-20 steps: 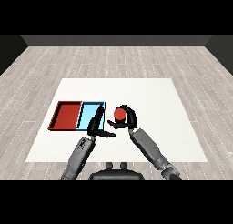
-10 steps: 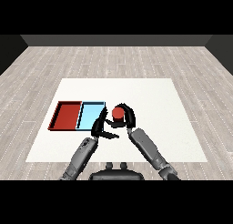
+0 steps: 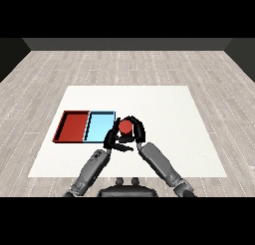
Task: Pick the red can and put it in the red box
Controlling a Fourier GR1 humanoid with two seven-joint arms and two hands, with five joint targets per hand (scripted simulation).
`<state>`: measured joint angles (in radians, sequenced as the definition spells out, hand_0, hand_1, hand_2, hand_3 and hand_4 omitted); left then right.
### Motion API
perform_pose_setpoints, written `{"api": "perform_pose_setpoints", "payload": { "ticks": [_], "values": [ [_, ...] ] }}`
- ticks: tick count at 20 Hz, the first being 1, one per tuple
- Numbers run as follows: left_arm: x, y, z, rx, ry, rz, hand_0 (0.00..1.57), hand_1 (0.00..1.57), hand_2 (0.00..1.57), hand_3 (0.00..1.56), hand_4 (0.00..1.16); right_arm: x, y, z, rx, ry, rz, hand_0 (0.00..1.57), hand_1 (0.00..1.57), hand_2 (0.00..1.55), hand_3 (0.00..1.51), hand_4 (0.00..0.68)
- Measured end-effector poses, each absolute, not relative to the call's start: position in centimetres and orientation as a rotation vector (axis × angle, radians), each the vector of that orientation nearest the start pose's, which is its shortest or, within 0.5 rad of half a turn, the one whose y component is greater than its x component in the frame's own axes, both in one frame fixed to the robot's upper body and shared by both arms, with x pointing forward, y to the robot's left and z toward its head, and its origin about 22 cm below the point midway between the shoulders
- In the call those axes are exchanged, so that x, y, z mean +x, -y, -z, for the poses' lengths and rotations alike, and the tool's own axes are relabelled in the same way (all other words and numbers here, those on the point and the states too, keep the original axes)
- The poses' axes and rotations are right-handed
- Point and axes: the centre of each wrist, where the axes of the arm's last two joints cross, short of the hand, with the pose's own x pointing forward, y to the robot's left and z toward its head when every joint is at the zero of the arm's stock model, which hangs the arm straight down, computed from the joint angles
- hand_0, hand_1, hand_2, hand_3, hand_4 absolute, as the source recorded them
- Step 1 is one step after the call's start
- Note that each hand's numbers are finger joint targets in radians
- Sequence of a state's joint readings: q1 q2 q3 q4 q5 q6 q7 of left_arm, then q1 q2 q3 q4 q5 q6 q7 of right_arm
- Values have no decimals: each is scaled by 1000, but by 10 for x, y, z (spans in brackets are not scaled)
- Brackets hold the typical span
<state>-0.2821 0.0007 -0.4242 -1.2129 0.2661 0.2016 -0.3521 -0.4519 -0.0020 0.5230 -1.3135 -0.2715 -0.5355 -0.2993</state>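
Red can held just right of the light blue tray — carrying step.

The right hand [image 3: 135, 131] curls round the red can [image 3: 125, 127]; the left hand [image 3: 112, 140] sits below it, fingers seemingly relaxed beside it. Next, I judge, the can must travel past the light blue tray [image 3: 98, 127] to the red tray [image 3: 73, 126] beyond — then release.

Right hand [image 3: 135, 129] carried red can [image 3: 125, 126] leftward; left hand [image 3: 112, 140] closed in beside it.
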Motion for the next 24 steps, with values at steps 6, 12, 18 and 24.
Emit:
{"api": "perform_pose_setpoints", "payload": {
  "ticks": [6,12,18,24],
  "values": [
    [278,-97,19,-358,1744,116,0,0,0,0,0,288,54,-41,230,1911,-41,1494,1494,1451,1376,617],
    [276,-95,17,-355,1766,123,0,0,0,0,217,287,46,-38,237,1911,-68,1487,1487,1457,1372,646],
    [281,-95,14,-229,1747,79,1331,1331,1414,1355,949,288,40,-39,243,1911,-89,1408,1408,1446,1366,627],
    [282,-89,18,-115,1690,49,1523,1523,1489,1403,855,281,38,-45,244,1915,-87,1547,1547,1462,1376,605]
  ]
}}
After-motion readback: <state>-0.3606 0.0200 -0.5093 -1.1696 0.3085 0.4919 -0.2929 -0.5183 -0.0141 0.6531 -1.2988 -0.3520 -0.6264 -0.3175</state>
